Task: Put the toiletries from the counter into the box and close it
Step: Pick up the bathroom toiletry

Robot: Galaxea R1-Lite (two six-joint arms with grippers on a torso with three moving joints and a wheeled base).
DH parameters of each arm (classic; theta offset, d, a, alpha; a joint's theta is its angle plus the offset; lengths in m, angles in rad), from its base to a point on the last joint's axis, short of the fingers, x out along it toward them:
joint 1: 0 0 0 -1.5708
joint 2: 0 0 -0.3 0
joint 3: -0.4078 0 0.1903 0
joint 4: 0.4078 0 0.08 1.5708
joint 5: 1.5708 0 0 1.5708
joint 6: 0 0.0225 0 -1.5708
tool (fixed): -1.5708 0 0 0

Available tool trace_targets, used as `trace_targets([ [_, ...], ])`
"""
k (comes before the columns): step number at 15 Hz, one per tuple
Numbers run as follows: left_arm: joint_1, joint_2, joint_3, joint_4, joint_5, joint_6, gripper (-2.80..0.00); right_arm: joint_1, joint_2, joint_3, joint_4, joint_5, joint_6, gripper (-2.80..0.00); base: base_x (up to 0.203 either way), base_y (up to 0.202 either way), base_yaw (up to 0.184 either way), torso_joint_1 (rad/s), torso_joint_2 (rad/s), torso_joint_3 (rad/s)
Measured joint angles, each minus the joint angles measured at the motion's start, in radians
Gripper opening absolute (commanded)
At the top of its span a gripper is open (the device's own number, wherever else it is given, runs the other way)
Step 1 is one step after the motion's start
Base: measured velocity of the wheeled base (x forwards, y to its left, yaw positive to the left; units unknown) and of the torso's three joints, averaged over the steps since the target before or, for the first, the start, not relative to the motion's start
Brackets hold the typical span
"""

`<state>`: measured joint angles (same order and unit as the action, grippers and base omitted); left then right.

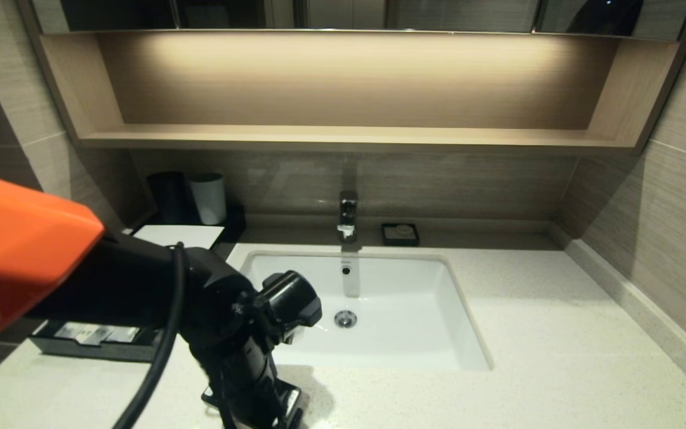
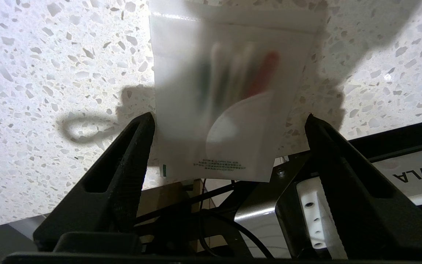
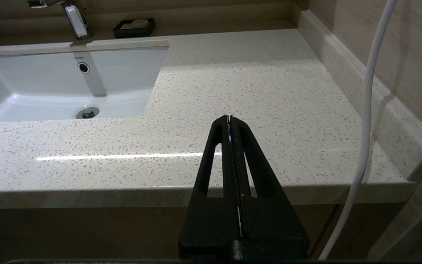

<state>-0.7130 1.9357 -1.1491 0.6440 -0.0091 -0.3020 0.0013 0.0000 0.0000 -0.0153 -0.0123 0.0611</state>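
Observation:
A frosted packet (image 2: 229,102) with green and pink-red marks lies on the speckled counter (image 2: 50,73), one end hanging over the front edge. My left gripper (image 2: 229,118) is open, with one finger on each side of the packet and neither visibly gripping it. In the head view this gripper (image 1: 259,411) points down at the counter's front edge, left of the sink. The black box (image 1: 179,235) with a white top sits at the back left. Its drawer (image 1: 90,348) is pulled out, with wrapped items (image 1: 96,333) inside. My right gripper (image 3: 230,119) is shut and empty, off the counter's front right.
The white sink (image 1: 414,316) is set in the middle of the counter, with a faucet (image 1: 348,214) behind it. A black tumbler (image 1: 167,196) and a white tumbler (image 1: 209,198) stand behind the box. A small black dish (image 1: 400,233) sits by the back wall.

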Motion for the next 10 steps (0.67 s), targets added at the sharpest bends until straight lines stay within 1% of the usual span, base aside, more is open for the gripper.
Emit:
trace_targets([
  [2, 0.0, 0.001, 0.0, -0.001, -0.004, 0.0, 0.0, 0.0, 0.0, 0.0, 0.0, 0.0, 0.0, -2.8, 0.0, 0.0, 0.0, 0.0, 0.0, 0.0],
  [3, 0.0, 0.001, 0.0, -0.001, -0.006, 0.0, -2.8, 0.0, 0.0, 0.0, 0.0, 0.0, 0.0, -2.8, 0.0, 0.0, 0.0, 0.0, 0.0, 0.0],
  [10, 0.0, 0.002, 0.007, -0.005, -0.005, 0.004, -2.8, 0.0, 0.0, 0.0, 0.0, 0.0, 0.0, -2.8, 0.0, 0.0, 0.0, 0.0, 0.0, 0.0],
])
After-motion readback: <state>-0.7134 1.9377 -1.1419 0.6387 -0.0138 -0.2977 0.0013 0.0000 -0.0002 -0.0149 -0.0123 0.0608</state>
